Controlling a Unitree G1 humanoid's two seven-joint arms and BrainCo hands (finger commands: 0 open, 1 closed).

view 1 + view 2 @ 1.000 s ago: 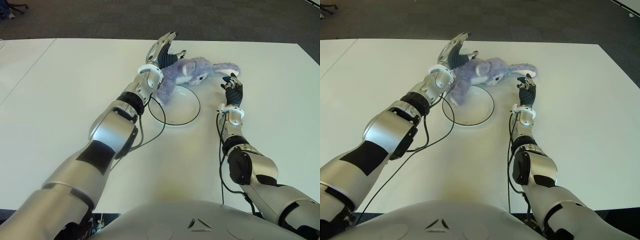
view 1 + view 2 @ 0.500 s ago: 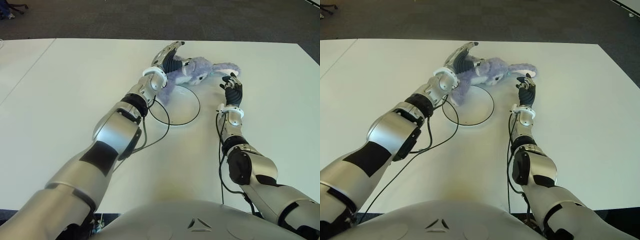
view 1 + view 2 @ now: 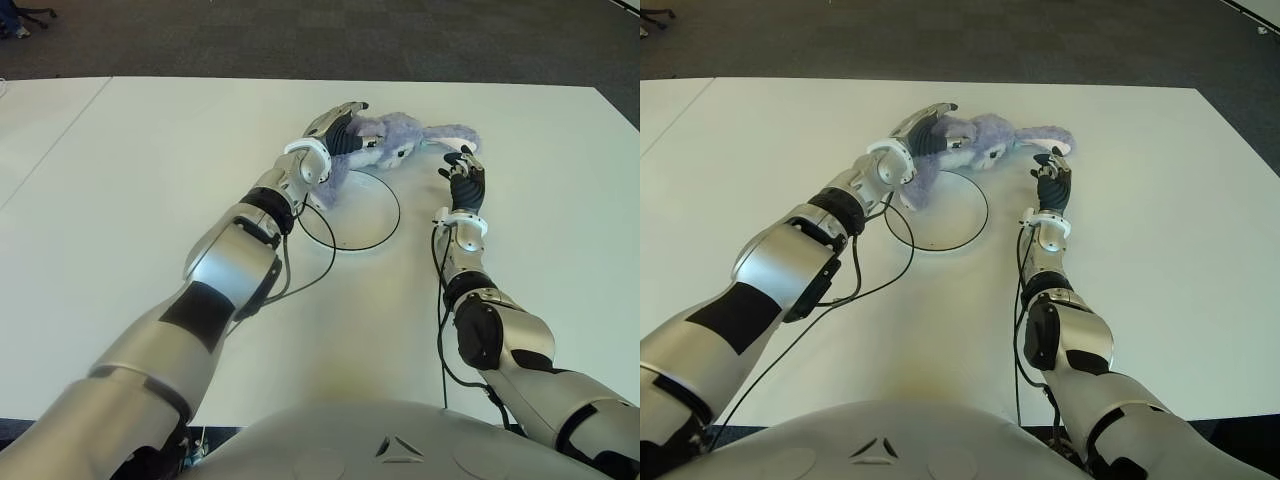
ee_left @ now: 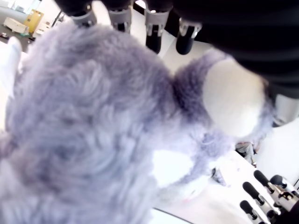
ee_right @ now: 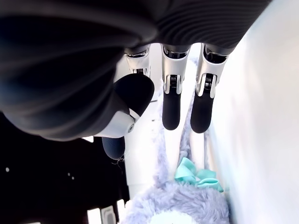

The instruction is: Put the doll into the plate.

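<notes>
A purple plush doll [image 3: 392,140] lies on the table at the far rim of the white, dark-rimmed plate [image 3: 355,215], one leg hanging over the rim. My left hand [image 3: 338,122] is open at the doll's side, palm facing it, its fingers [image 4: 153,28] stretched over the fur and not closed around it. The doll [image 4: 93,130] fills the left wrist view. My right hand [image 3: 463,172] is just by the tips of the doll's ears, palm facing left and holding nothing. Its fingers [image 5: 170,107] are relaxed, with the doll's teal bow [image 5: 198,173] a little beyond them.
The white table [image 3: 150,180] stretches wide to the left and right. Dark carpet [image 3: 300,40] begins past its far edge, close behind the doll. A black cable [image 3: 312,268] from my left arm loops on the table beside the plate's near left rim.
My left hand lowered to the doll's side with the fingers still spread. The doll shifted slightly. The right hand stayed put.
</notes>
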